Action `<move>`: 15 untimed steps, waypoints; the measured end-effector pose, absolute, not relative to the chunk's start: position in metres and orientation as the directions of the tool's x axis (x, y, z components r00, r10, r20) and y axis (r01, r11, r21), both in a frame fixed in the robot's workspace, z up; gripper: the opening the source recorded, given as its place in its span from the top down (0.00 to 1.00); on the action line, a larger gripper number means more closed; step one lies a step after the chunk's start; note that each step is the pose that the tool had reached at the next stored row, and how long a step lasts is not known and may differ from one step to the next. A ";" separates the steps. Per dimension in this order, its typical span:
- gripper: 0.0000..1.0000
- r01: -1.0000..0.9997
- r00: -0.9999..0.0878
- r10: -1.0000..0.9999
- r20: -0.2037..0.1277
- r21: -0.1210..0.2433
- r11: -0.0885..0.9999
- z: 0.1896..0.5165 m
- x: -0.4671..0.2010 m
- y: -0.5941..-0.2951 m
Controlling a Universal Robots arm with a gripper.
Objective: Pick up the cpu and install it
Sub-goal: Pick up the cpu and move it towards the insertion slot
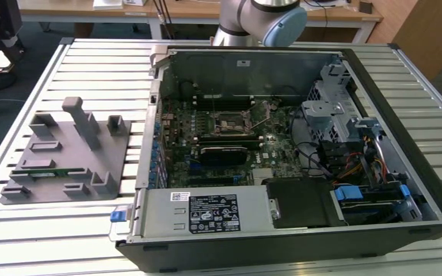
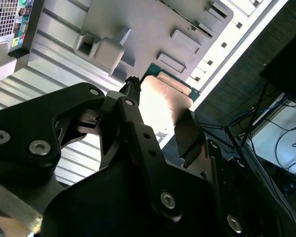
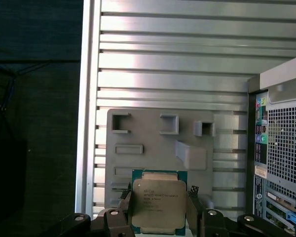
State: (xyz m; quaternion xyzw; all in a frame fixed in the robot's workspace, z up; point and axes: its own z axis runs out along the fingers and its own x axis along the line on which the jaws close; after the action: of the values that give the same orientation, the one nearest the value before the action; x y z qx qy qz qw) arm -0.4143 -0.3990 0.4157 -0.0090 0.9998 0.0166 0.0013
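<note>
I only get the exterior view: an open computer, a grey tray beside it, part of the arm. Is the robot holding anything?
Observer: Yes. In both wrist views the gripper is shut on the cpu, a finger on either side.
Operator: Which side of it shows?
Observer: In the first wrist view, its silvery metal top, with a green rim.
Operator: What lies beyond it?
Observer: The grey tray, on the slatted table.

Dull silvery metal lid on the cpu (image 3: 159, 202), matt black gripper (image 3: 159, 196), matt grey plastic tray (image 3: 153, 145), ribbed bright-metal table (image 3: 177, 64).
</note>
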 end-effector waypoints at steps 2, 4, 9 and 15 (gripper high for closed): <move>0.47 -0.018 -1.000 -0.018 -0.003 0.033 0.999 0.416 -0.413 -0.399; 0.47 -0.018 -1.000 -0.018 -0.003 0.033 0.999 0.416 -0.412 -0.399; 0.47 -0.018 -1.000 -0.018 -0.003 0.033 0.999 0.416 -0.409 -0.399; 0.47 -0.018 -1.000 -0.018 -0.003 0.033 0.999 0.416 -0.405 -0.399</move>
State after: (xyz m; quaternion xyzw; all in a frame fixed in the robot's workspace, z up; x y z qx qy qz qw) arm -0.4048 -0.3987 0.4157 -0.0090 0.9998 0.0166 0.0013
